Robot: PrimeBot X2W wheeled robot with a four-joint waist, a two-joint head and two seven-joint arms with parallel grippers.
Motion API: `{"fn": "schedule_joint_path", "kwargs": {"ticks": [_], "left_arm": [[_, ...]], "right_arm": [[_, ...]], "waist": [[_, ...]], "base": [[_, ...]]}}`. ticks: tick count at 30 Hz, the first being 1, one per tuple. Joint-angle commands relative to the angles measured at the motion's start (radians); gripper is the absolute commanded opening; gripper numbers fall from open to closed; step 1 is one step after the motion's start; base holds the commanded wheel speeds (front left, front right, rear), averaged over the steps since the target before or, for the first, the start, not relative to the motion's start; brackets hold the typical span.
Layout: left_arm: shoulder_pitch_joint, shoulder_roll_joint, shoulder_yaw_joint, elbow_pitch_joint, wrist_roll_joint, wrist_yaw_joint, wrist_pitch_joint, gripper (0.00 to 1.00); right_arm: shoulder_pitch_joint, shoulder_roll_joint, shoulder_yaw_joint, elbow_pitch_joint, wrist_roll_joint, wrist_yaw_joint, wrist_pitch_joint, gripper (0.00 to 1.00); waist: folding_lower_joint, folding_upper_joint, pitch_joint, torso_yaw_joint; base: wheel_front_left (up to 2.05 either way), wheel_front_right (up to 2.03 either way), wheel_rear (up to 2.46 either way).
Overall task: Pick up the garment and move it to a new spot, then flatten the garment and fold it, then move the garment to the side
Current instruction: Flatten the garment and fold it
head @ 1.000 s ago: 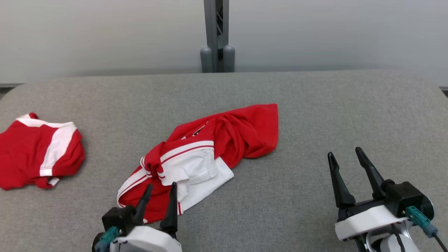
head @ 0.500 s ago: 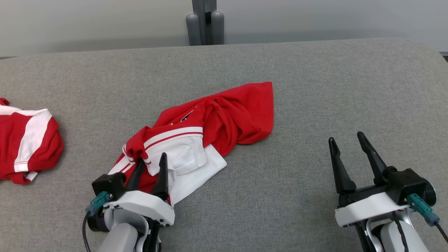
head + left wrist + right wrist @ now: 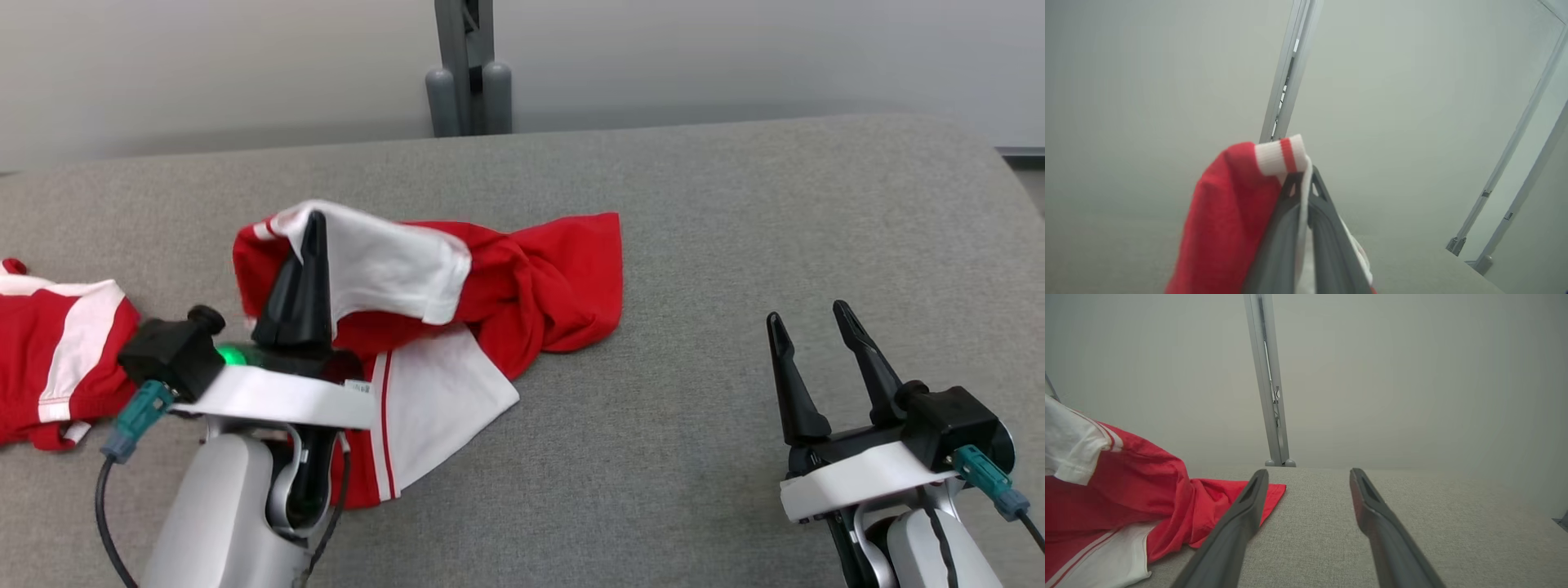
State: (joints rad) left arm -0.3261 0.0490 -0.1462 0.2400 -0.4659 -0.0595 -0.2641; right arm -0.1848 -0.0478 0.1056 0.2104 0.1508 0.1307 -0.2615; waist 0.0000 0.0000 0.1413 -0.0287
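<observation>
The garment (image 3: 539, 286) is a red shirt with white panels and striped trim, crumpled on the grey table (image 3: 735, 229) at centre left. My left gripper (image 3: 314, 224) is shut on its white-and-red striped edge and holds that part lifted, while the rest still lies on the cloth surface. In the left wrist view the fabric (image 3: 1224, 220) is pinched between the closed fingers (image 3: 1327, 228). My right gripper (image 3: 808, 322) stands open at the lower right, well clear of the garment (image 3: 1147, 490), with nothing between its fingers (image 3: 1237, 522).
A second red and white garment (image 3: 57, 359) lies bunched at the table's left edge. A grey post (image 3: 465, 65) rises behind the table's far edge, before a pale wall. Bare grey table stretches right of the shirt.
My left gripper has closed on the garment's striped edge and risen, pulling that part up and toward the far side of the table. The head camera has shifted. The right gripper has stayed open in place.
</observation>
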Motion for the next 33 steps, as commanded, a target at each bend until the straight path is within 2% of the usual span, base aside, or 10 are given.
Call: {"fn": "schedule_joint_path", "kwargs": {"ticks": [1,7,15,19,20,21,25,28,33], "left_arm": [[-0.024,0.003,0.006,-0.032,0.018,-0.011,-0.001,0.00],[-0.085,0.003,-0.056,-0.090,0.043,-0.029,-0.001,0.00],[-0.257,0.003,-0.272,-0.103,0.003,-0.031,0.021,0.00],[-0.350,0.003,-0.410,-0.174,-0.095,-0.004,0.016,0.00],[-0.389,0.004,-0.472,-0.225,-0.164,0.016,0.011,0.00],[-0.389,0.004,-0.472,-0.225,-0.164,0.016,0.011,0.00],[-0.445,0.005,-0.539,-0.284,-0.259,0.076,0.006,0.00],[-0.453,0.010,-0.538,-0.225,-0.252,0.108,0.004,0.00],[-0.407,0.091,-0.516,-0.029,-0.263,0.096,0.021,0.00]], "right_arm": [[0.004,-0.005,-0.002,0.001,0.007,0.000,-0.005,1.00],[0.005,-0.005,-0.003,-0.002,0.021,0.000,-0.005,1.00],[-0.014,-0.005,-0.054,-0.022,0.039,0.000,-0.005,1.00],[-0.020,-0.005,-0.077,-0.018,0.036,0.000,-0.005,1.00],[-0.021,-0.005,-0.082,-0.016,0.040,0.000,-0.005,1.00],[-0.021,-0.005,-0.082,-0.016,0.040,0.000,-0.005,1.00],[-0.017,-0.005,-0.087,-0.015,0.044,0.000,-0.005,1.00],[-0.015,-0.005,-0.085,-0.014,0.046,0.000,-0.005,1.00],[-0.027,-0.005,-0.080,-0.018,0.047,0.000,-0.005,1.00]], "waist": [[0.0000,0.0000,-0.022,-0.013],[0.0000,0.0000,-0.057,-0.050],[0.0000,0.0000,-0.061,-0.112],[0.0000,0.0000,-0.066,-0.130],[0.0000,0.0000,-0.068,-0.134],[0.0000,0.0000,-0.068,-0.134],[0.0000,0.0000,-0.068,-0.135],[0.0000,0.0000,-0.059,-0.127],[0.0000,0.0000,-0.035,-0.115]], "base": [[0.00,0.00,0.00],[0.00,0.00,0.00],[0.00,0.00,0.00],[0.00,0.00,0.00],[0.00,0.00,0.00],[0.00,0.00,0.00],[0.00,0.00,0.00],[0.00,0.00,0.00],[0.00,0.00,0.00]]}}
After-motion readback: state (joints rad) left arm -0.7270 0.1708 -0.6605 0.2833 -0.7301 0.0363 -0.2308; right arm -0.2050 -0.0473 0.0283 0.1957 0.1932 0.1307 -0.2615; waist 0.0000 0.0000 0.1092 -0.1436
